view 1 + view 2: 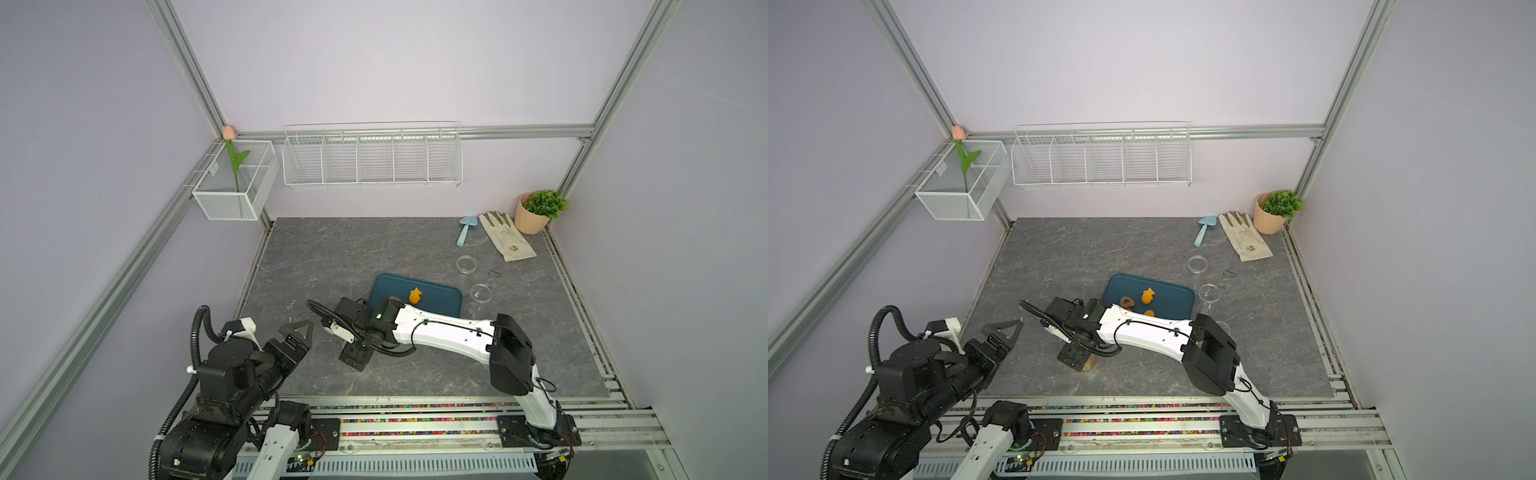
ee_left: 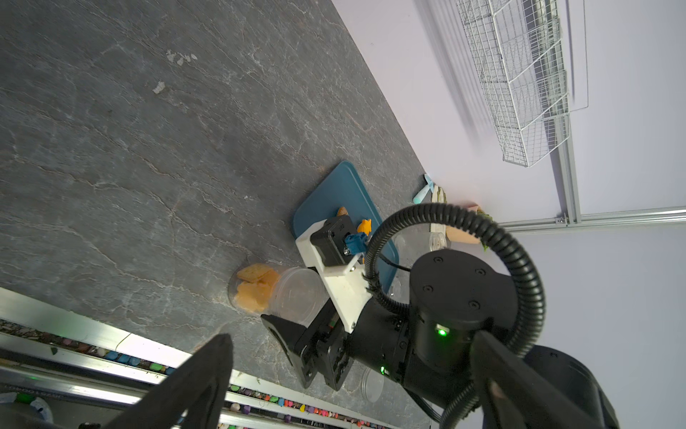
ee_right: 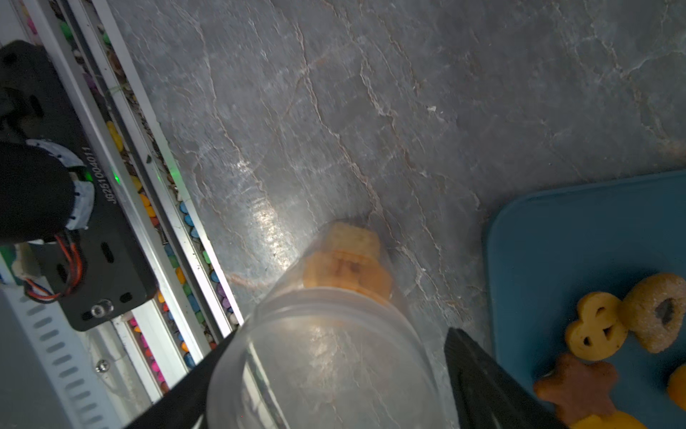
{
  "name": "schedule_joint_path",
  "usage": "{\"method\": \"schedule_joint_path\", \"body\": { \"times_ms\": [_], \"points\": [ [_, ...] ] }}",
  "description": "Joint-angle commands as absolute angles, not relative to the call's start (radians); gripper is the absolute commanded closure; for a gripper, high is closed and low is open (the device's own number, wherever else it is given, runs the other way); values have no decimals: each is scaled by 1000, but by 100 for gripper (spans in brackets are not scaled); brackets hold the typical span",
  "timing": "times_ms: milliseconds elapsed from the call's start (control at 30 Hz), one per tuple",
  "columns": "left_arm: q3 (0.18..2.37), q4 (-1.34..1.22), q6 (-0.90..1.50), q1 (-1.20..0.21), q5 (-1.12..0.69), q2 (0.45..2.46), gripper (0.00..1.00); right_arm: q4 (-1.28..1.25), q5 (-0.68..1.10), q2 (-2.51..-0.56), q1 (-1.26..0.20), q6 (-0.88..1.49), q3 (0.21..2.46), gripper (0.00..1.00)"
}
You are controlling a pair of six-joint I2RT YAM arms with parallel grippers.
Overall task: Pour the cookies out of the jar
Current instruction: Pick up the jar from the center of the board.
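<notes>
Fingers (image 2: 200, 379) of left gripper (image 1: 297, 334) spread wide, empty, lower left of a top view. Grey table (image 1: 332, 249); blue tray (image 1: 390, 286) mid-frame. Clear jar (image 3: 326, 375) upright between right gripper (image 3: 339, 334) fingers, lower centre; clamped or loose, cannot tell. Cookies (image 3: 594, 330) partly on tray, rest at jar's far end.

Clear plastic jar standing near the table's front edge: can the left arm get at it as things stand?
Probably yes. The open left end effector faces the jar's lower part, where orange cookies sit, across bare grey tabletop; the right end effector straddles only its mouth end.
</notes>
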State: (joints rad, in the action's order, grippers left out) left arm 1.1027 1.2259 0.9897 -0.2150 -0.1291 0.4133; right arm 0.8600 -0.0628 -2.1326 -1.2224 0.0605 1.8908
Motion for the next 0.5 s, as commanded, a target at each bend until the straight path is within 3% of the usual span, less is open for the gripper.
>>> {"method": "schedule_joint_path", "body": {
  "times_ms": [0,167,467],
  "points": [
    [1116,1251,973,-210,-126,419,0,899,-55,-2132,-1216,73,1909,19],
    [1105,1233,978,-210,-130,423,0,917,-57,-2108,-1211,82,1905,25],
    [1101,1215,976,-210,-139,434,0,884,-32,-2036,-1189,118,1852,28]
  ]
}}
